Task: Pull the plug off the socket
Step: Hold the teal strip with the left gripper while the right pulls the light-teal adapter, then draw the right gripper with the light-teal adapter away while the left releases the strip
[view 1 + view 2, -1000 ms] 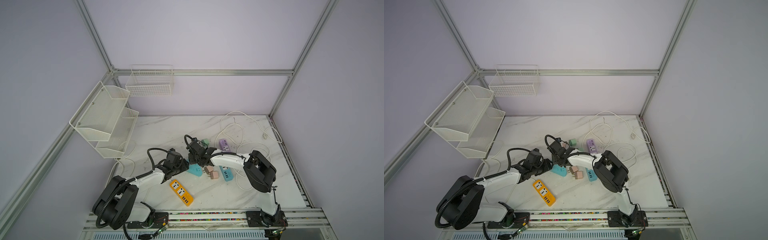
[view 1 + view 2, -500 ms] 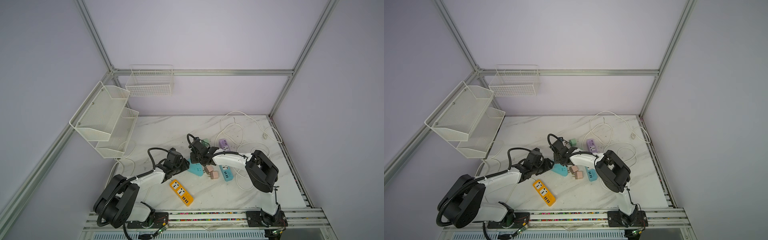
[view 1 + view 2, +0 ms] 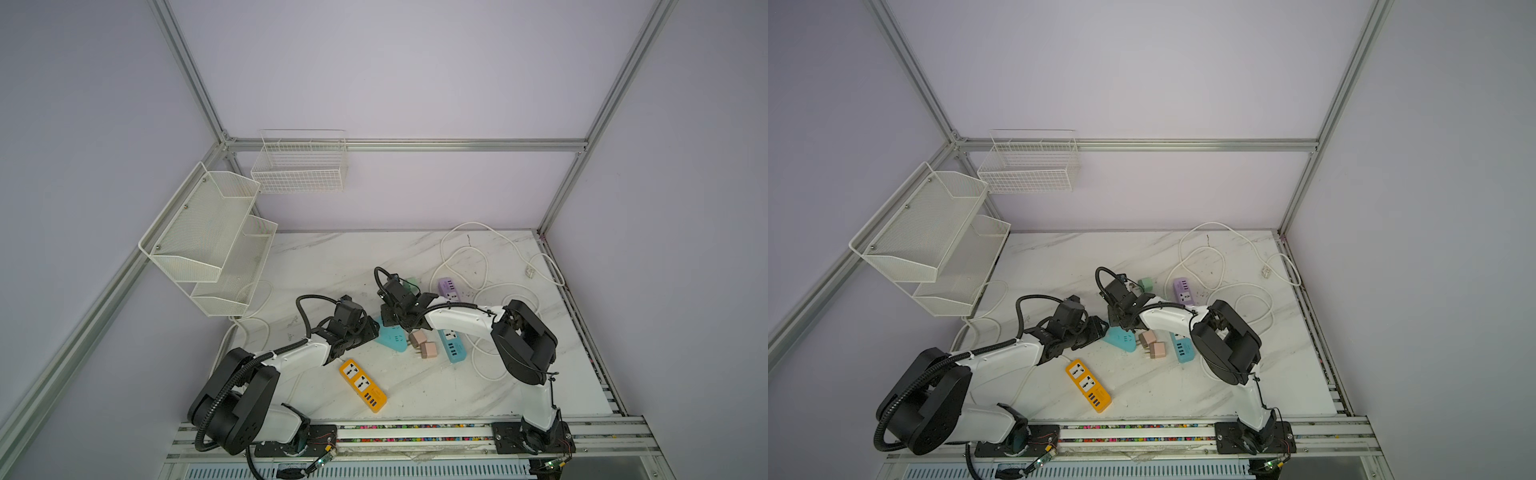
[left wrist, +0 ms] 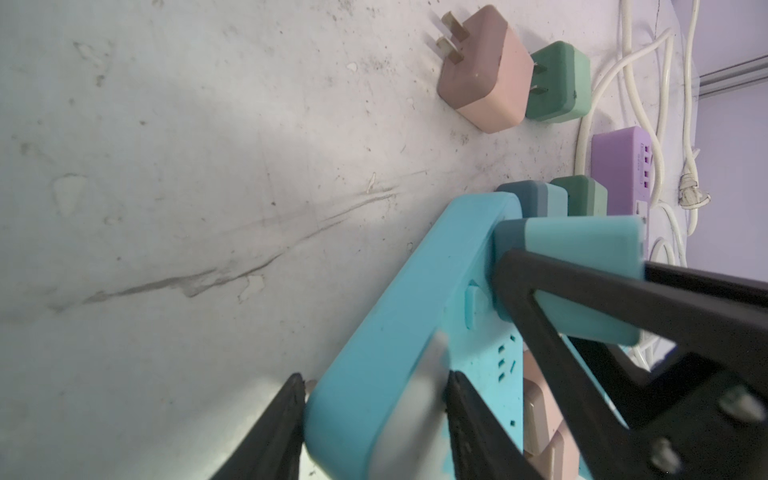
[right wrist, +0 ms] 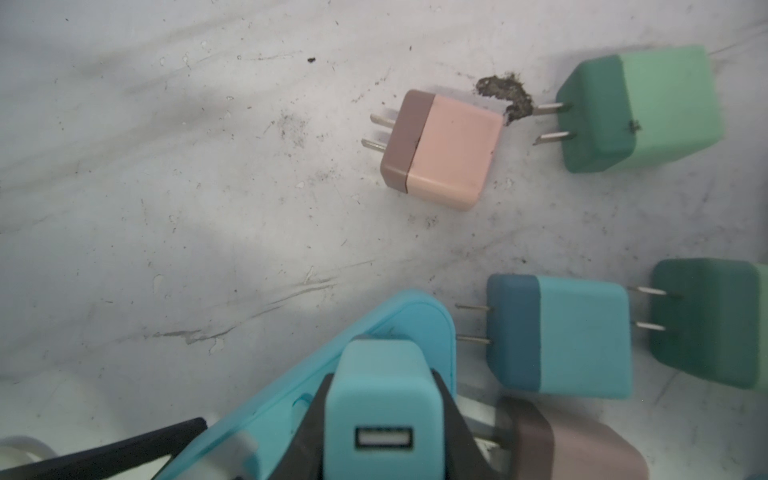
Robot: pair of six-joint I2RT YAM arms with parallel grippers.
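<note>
The socket point(image 3: 390, 338) point(image 3: 1121, 338) is a teal wedge-shaped block lying on the marble table. My left gripper point(image 4: 376, 386) point(image 3: 372, 332) is shut on its narrow end, one jaw on each side. A teal plug point(image 5: 382, 399) point(image 4: 582, 266) with a USB port stands against the socket's face point(image 4: 505, 357). No prongs of it show. My right gripper point(image 5: 382, 382) point(image 3: 395, 320) is shut on that plug, and its black fingers point(image 4: 582, 299) lie along both sides.
Loose plugs lie close by: pink point(image 5: 442, 149), light green point(image 5: 640, 108), blue-teal point(image 5: 561, 336), dark green point(image 5: 715, 324), and two pink ones point(image 3: 424, 345). An orange strip point(image 3: 362, 385), a blue strip point(image 3: 453, 345), a purple strip point(image 3: 450, 289) and white cables point(image 3: 478, 257) surround them. Wire racks point(image 3: 208, 237) hang at the left.
The left jaws have narrowed slightly onto the socket. The right wrist has shifted a little toward the back. The plug and socket stay in about the same place.
</note>
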